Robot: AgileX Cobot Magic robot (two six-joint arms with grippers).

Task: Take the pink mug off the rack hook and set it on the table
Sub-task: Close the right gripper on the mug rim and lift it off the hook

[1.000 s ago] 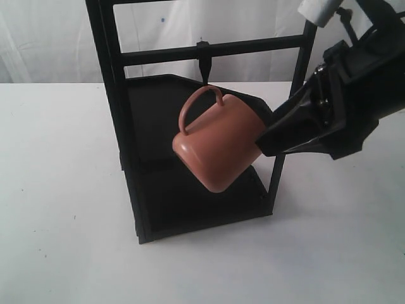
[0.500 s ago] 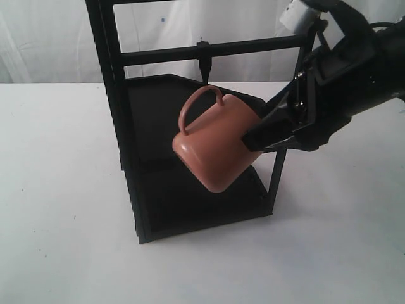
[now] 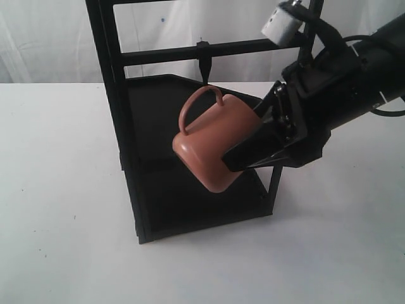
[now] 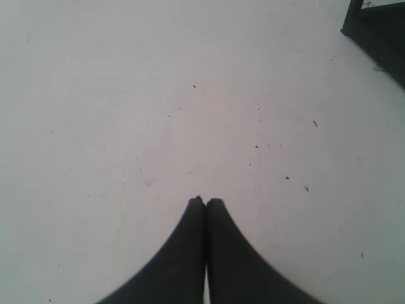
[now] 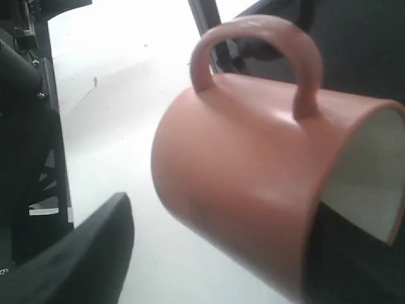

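Pink mug (image 3: 212, 149) hanging tilted by its handle from the rack hook (image 3: 204, 63), sitting between the spread fingers of the right gripper (image 3: 234, 161). Left gripper (image 4: 205, 202) hovering over the table (image 4: 95, 95), fingertips pressing together.

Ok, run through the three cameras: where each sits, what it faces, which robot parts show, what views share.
Exterior: off the arms, facing the rack with the pink mug hanging from its hook; the right arm reaches in from the right.
Left wrist: on the left arm, looking down at the table; left fingers shut.
Right wrist: on the right arm, close on the pink mug; right fingers open either side of it.
Shared: exterior and right wrist both see the pink mug; all three catch the rack.
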